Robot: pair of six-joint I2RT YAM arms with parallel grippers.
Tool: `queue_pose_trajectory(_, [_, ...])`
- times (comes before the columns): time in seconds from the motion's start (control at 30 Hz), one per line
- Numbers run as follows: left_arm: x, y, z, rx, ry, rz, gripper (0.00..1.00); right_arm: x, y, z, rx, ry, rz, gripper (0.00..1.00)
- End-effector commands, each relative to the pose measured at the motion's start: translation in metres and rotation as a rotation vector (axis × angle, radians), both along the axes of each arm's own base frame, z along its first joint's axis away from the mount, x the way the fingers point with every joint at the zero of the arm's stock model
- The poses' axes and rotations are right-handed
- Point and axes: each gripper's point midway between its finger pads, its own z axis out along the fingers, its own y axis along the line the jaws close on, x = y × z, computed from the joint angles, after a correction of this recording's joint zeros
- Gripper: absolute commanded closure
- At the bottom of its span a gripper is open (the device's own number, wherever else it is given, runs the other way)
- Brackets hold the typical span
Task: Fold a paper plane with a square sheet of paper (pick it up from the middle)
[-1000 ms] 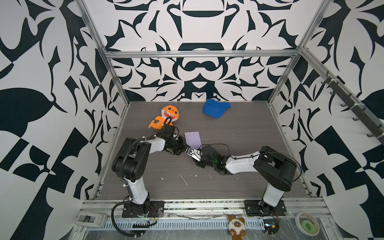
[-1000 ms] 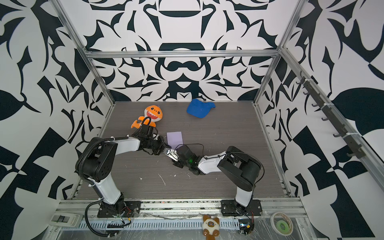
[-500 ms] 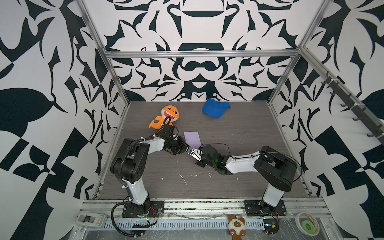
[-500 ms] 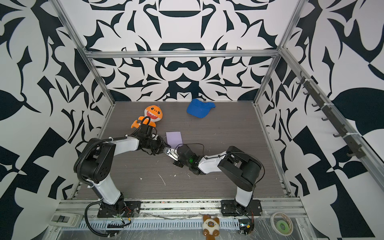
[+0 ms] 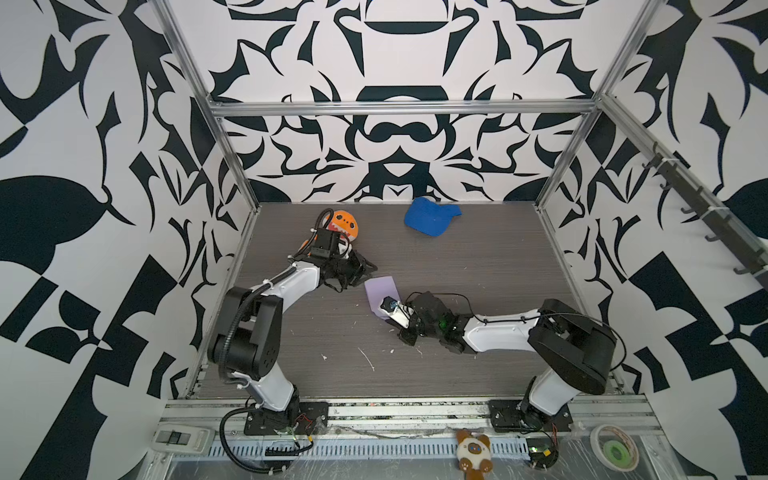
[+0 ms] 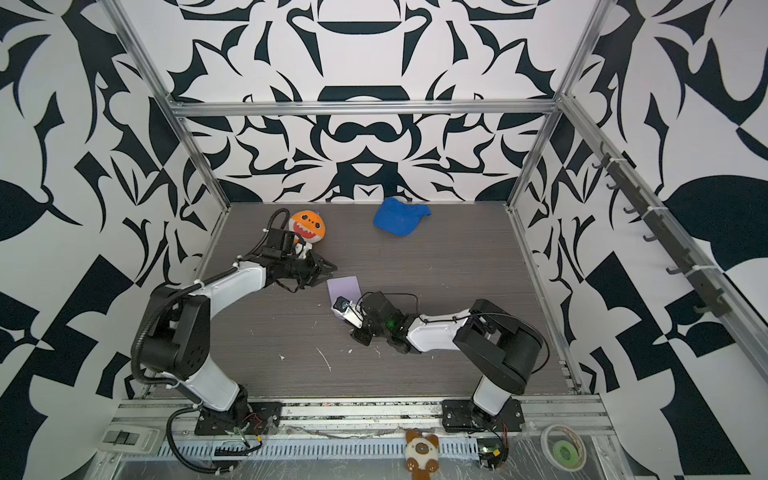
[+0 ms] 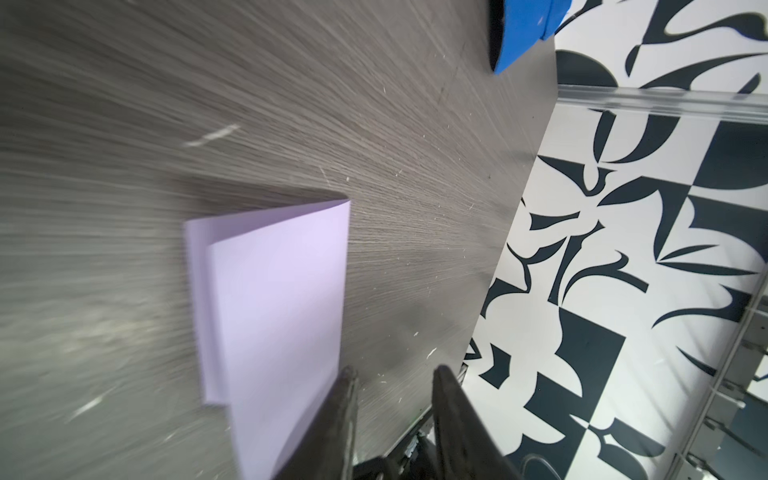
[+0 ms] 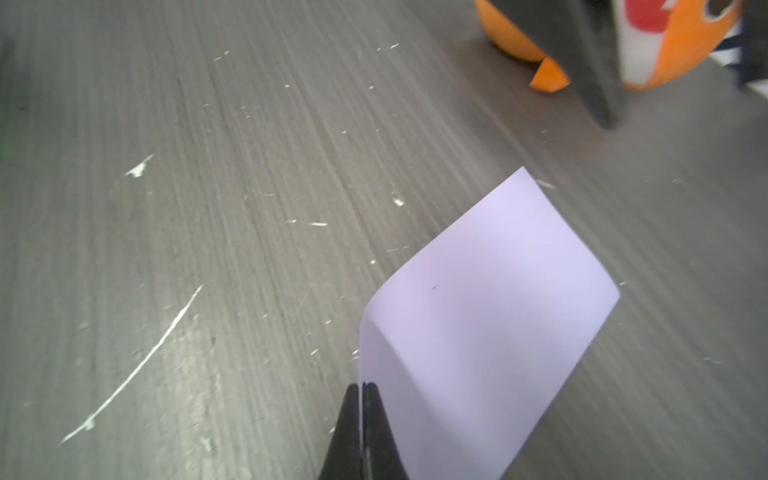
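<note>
The square sheet of paper is pale lavender and folded in half into a rectangle, mid-table in both top views. No paper plane is in view. My right gripper is shut on the sheet's near edge and lifts that end, so the paper curves up off the table. My left gripper stands open just off the sheet's far left corner with nothing between its fingers. The two layers of the paper lie slightly offset.
An orange plush shark sits at the back left, close behind my left wrist. A blue fabric cap lies at the back centre. White scraps dot the grey table in front. Patterned walls enclose three sides.
My left gripper opened, let go of the paper and drew back toward the shark. My right gripper closed on the sheet's near edge.
</note>
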Motion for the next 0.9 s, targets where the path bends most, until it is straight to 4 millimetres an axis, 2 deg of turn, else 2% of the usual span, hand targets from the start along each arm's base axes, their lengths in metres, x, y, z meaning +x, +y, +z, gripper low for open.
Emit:
queue_pose_trajectory(0.0, [-0.003,-0.012,-0.025,0.029,0.048,-0.044,0.75,-0.007,0.008,0.014,0.100,0.085,0.019,1.00])
queue_pose_trajectory(0.1, [-0.006,-0.016,-0.046,0.057,0.089,-0.057,0.80,-0.006,0.007,0.013,0.121,0.115,0.016,1.00])
queue_pose_trajectory(0.33, [-0.015,-0.015,-0.079,0.156,0.152,-0.101,0.87,0.000,0.004,0.014,0.168,0.196,0.013,1.00])
queue_pose_trajectory(0.6, [-0.029,-0.001,-0.104,0.274,0.207,-0.127,0.91,0.013,0.001,0.004,0.177,0.269,-0.029,1.00])
queue_pose_trajectory(0.87, [-0.035,0.008,-0.116,0.340,0.225,-0.158,0.93,0.035,-0.005,-0.002,0.148,0.300,-0.109,1.00])
